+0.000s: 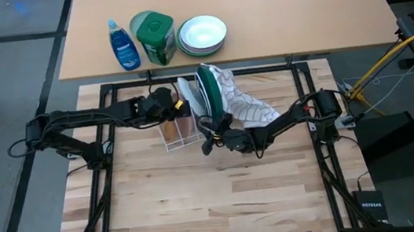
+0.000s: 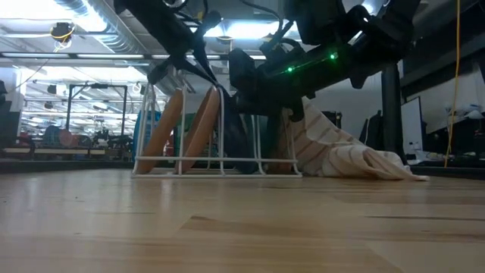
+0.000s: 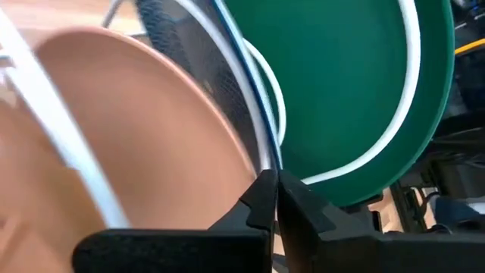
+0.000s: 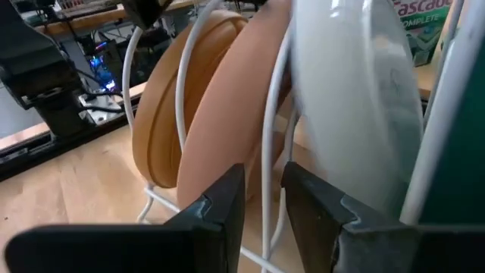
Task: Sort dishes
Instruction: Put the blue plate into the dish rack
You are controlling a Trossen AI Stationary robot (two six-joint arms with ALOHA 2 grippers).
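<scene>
Two brown plates (image 2: 186,129), blue dish (image 3: 227,83) and green plate (image 1: 210,92) stand upright in wire rack (image 2: 216,171) on tabletop (image 1: 202,204). Left tool (image 3: 273,201) closed on rim of blue dish, at rack. Right tool (image 4: 261,201) slightly open, empty.

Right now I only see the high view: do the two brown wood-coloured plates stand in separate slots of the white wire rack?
Observer: Yes, the low view shows the two brown wood-coloured plates leaning in separate slots of the white wire rack.
Operator: Is the right hand open?
Observer: Yes, its wrist view shows the right hand open, facing those plates.
Operator: And the left?
Observer: The left hand is shut, before the large dark green plate.
</scene>
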